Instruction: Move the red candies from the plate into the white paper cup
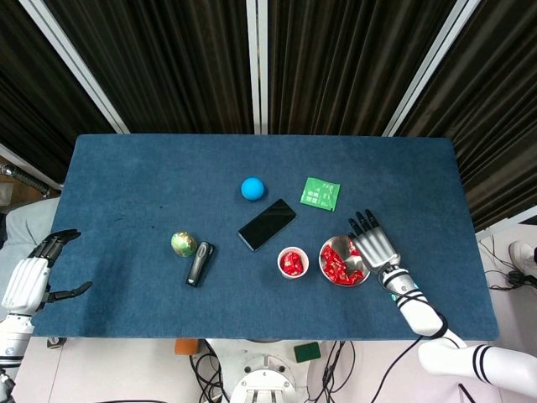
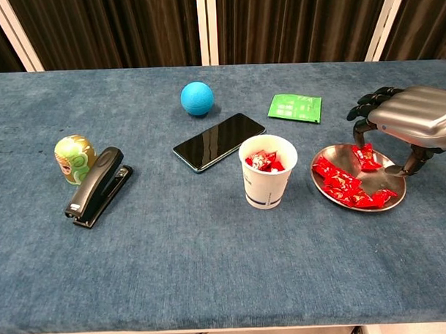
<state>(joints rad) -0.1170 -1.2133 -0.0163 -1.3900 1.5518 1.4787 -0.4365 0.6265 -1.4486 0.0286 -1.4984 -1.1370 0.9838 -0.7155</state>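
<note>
**Right hand over the candy plate**

Glossy red candies point(image 2: 346, 186) lay heaped on the plate point(image 2: 394, 177), right of the cup point(image 2: 267, 172), which held several more. The right hand point(image 2: 407, 118) hovered there, fingers curled downward, apparently empty. The left hand point(image 1: 29, 273) hung open over the table's left edge.

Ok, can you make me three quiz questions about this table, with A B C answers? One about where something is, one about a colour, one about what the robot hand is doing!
1. Where is the white paper cup?
A. Left of the plate
B. Behind the ball
C. On the phone

2. What colour is the ball?
A. Yellow
B. Blue
C. Pink

3. The right robot hand is:
A. Inside the cup
B. Gripping the stapler
C. Over the plate of red candies

Answers: 1 A, cup stands beside the plate; 2 B, plainly blue; 3 C, fingers reach down at the plate.
</note>
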